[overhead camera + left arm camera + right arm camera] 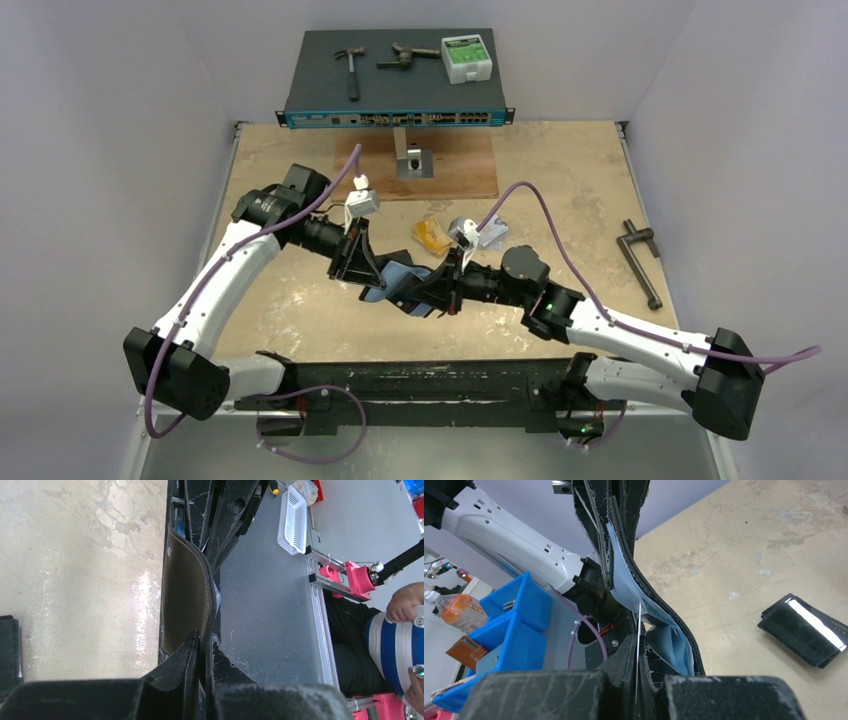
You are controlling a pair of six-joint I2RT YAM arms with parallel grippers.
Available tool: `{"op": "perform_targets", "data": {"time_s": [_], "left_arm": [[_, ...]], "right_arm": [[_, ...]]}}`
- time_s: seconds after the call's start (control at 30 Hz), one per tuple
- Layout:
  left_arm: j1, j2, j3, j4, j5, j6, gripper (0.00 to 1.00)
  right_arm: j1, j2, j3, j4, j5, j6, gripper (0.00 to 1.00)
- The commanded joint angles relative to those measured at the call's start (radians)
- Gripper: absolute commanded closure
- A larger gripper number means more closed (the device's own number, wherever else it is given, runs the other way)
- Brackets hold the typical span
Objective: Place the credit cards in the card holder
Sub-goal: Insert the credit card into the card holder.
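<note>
The black card holder (397, 281) hangs open above the table's middle, held between both arms, its bluish clear pockets (659, 611) showing. My left gripper (365, 270) (204, 639) is shut on one stitched flap (185, 595), which carries a small snap. My right gripper (432, 290) (640, 642) is shut on a thin credit card (639, 625), seen edge-on, whose top edge stands at the mouth of a pocket. A gold-orange credit card (432, 236) lies on the table behind the holder, and a pale card (492, 236) lies beside it.
A plain black pouch (804, 630) lies flat on the table beside the holder. At the back stands a network switch (395, 118) with a hammer and a green-white box on top. A wooden board (460, 170) holds a metal bracket (411, 161). A dark metal tool (640, 262) lies right.
</note>
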Motion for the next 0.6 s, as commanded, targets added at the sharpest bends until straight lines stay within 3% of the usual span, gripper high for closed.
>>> {"op": "perform_targets", "data": {"time_s": [0.0, 0.3, 0.57], "left_arm": [[-0.027, -0.01, -0.026, 0.102, -0.016, -0.016, 0.96], [-0.038, -0.007, -0.078, 0.246, -0.104, -0.095, 0.92], [-0.11, 0.068, -0.25, 0.461, -0.181, -0.231, 0.94]], "right_arm": [[0.003, -0.019, -0.006, 0.116, -0.021, 0.014, 1.0], [0.003, -0.007, 0.007, 0.069, -0.03, 0.006, 1.0], [0.003, 0.033, -0.111, 0.078, 0.033, 0.041, 1.0]]}}
